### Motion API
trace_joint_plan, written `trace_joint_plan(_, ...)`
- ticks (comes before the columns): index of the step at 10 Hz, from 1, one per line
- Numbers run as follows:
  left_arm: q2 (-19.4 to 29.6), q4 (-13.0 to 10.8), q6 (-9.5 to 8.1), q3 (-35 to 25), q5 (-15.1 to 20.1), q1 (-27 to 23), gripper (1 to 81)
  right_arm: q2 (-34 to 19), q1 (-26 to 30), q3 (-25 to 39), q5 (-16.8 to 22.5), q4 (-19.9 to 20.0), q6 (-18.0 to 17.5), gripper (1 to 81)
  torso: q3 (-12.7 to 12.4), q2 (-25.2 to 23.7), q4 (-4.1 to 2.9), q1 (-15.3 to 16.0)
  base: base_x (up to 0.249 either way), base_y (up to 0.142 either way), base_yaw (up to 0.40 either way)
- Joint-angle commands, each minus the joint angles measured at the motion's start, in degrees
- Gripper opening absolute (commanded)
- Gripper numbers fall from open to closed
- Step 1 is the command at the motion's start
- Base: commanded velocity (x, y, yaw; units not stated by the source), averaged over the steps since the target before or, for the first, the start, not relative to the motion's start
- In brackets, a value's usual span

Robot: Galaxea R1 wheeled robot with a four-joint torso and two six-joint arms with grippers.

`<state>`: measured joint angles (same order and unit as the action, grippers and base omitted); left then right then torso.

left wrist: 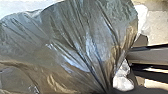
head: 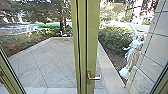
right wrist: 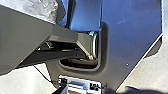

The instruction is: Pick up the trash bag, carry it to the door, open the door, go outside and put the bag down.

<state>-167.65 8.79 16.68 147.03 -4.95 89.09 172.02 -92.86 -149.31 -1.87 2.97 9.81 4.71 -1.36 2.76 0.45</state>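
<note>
The dark, shiny trash bag (left wrist: 75, 42) spreads large in the left wrist view, its folds drawn together toward one point. At that gathered part my left gripper (left wrist: 108, 90) is shut on the bag. Crumpled greyish plastic (right wrist: 42, 8) in the right wrist view looks like part of the same bag. Ahead in the head view stands the glass door with its yellow-green frame (head: 92, 40) and a metal lever handle (head: 95, 78). Whether the door is latched, I cannot tell.
Beyond the glass lies a paved yard (head: 45, 62), bordered by a pale kerb and planting. A white statue (head: 132, 55) stands outside at the right beside a tiled wall (head: 155, 47). Another yellow-green frame (head: 10, 81) edges the left.
</note>
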Motion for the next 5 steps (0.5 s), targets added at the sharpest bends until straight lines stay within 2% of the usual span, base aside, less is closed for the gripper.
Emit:
trace_joint_plan(1,0.3,-0.8,0.46,-0.3,3.4,-1.8,1.0,0.4,1.7,0.2,3.6,-0.3,0.2,81.1,0.0,0.0,0.0,0.0,0.0,0.0,0.191)
trace_joint_plan(5,0.3,-0.8,0.46,-0.3,3.5,-1.8,1.0,0.4,1.7,0.2,3.6,-0.3,0.2,81.1,0.0,0.0,0.0,0.0,0.0,0.0,0.191)
